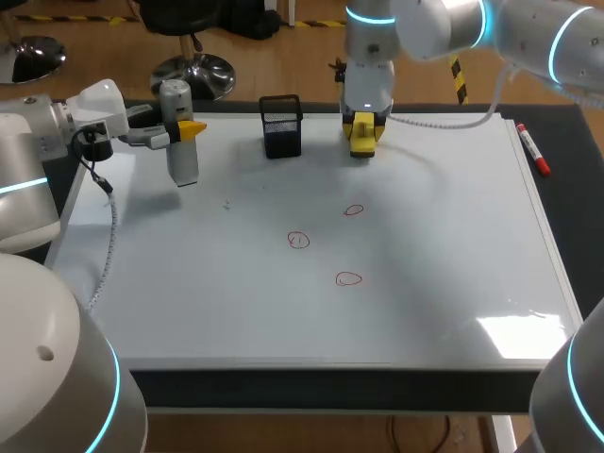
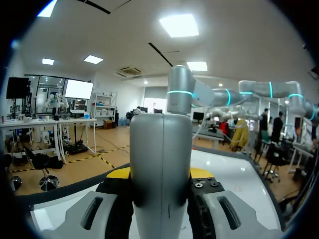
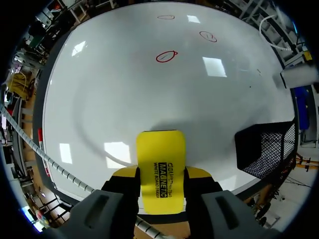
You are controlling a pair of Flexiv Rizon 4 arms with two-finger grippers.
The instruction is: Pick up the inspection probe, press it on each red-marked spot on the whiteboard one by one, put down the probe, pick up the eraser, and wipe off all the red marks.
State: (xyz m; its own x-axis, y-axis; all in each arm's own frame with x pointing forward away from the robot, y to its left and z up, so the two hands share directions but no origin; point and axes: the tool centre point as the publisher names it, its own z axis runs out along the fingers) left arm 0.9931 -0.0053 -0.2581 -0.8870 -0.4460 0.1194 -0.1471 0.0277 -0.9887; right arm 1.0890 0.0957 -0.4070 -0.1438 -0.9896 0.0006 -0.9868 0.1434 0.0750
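From my station, the one piece of furniture I can speak for is the table. Its black top shows as a dark band along the far edge, the right side and the near edge, around the whiteboard. Light lies on that glossy surface as a bright glare at the near right, with smaller rectangular reflections further across.

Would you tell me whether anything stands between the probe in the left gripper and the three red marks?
Nothing visible does. From the probe, shut in the left gripper, bare whiteboard runs to the red marks. The black mesh holder stands by the far edge, off that line.
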